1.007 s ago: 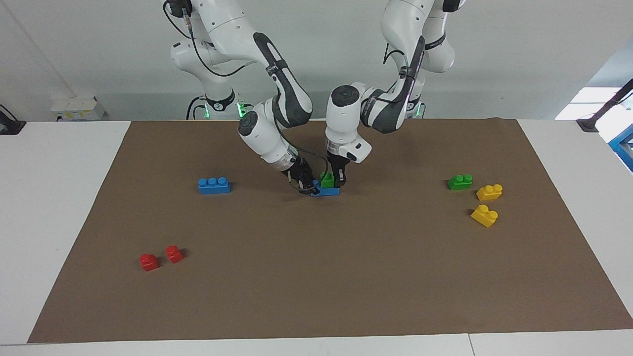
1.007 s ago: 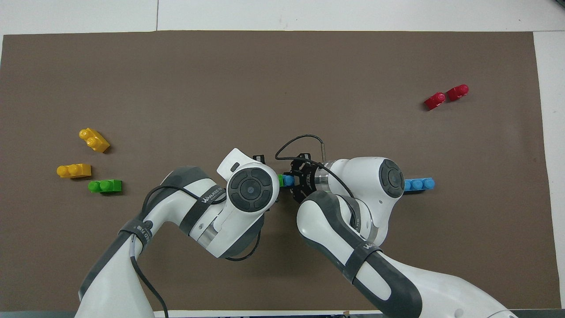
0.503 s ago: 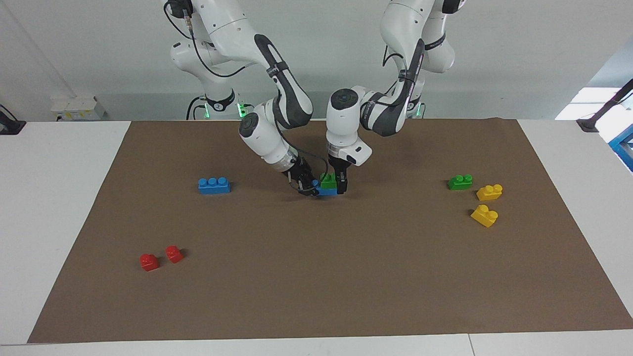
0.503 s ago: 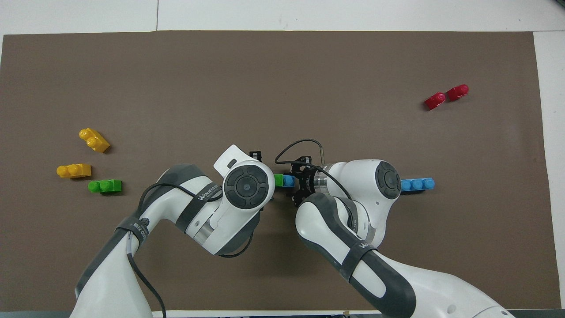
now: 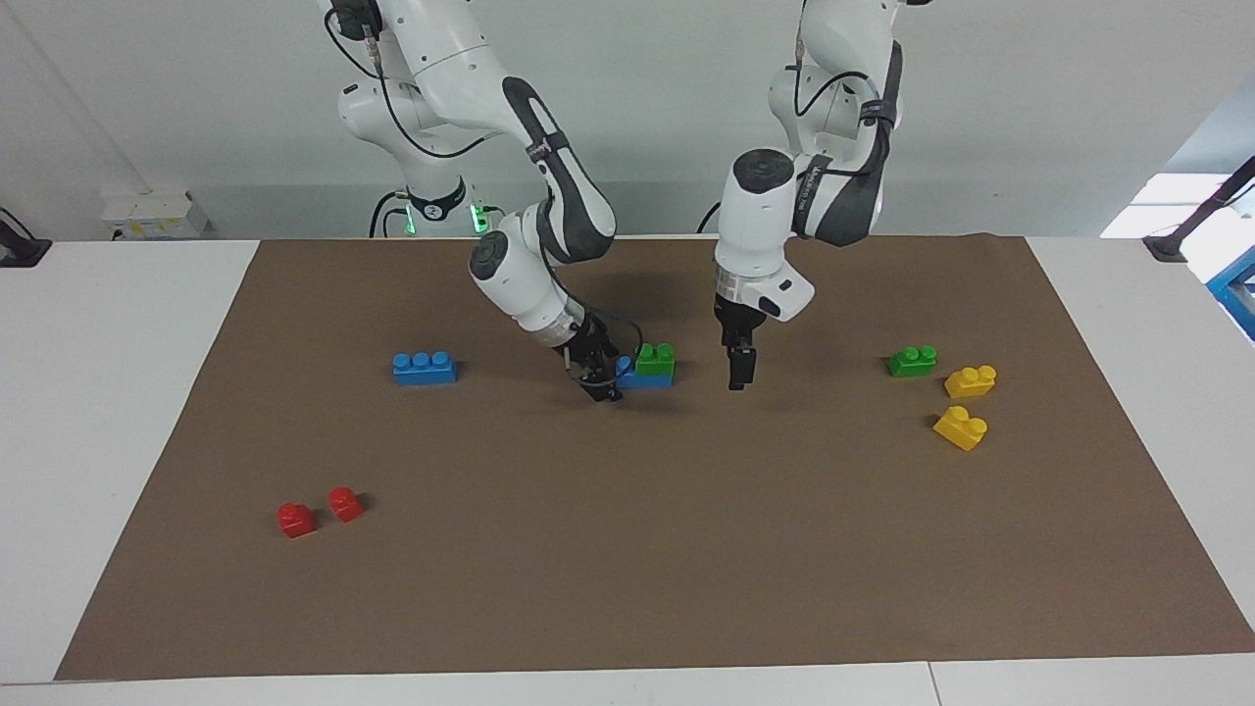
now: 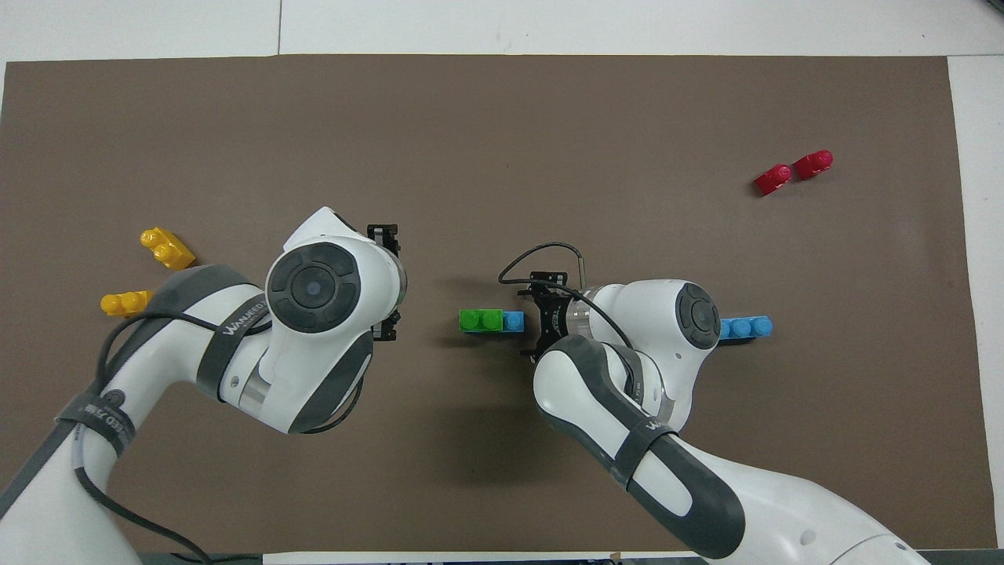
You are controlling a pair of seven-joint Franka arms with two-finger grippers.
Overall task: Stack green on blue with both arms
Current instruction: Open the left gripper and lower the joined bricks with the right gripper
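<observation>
A green brick (image 5: 655, 360) sits pressed on a blue brick (image 5: 642, 378) in the middle of the brown mat, with one blue stud bare beside it. The overhead view shows the same green brick (image 6: 481, 319) on the blue brick (image 6: 514, 322). My right gripper (image 5: 600, 384) hangs low at the blue brick's bare end, open and holding nothing; from above, the right gripper (image 6: 540, 320) stands just off that end. My left gripper (image 5: 737, 371) is open and empty, off the stack toward the left arm's end. Seen from above, the left gripper (image 6: 384, 284) has its fingers (image 6: 383, 235) wide apart.
A second blue brick (image 5: 424, 368) lies toward the right arm's end. Another green brick (image 5: 912, 361) and two yellow bricks (image 5: 971, 380) (image 5: 961, 428) lie toward the left arm's end. Two red blocks (image 5: 295, 519) (image 5: 345, 503) lie farther from the robots.
Both grippers have opened and let go of the bricks. The left gripper has risen and swung away toward its own end. The right gripper has drawn back a little. The stack stays put.
</observation>
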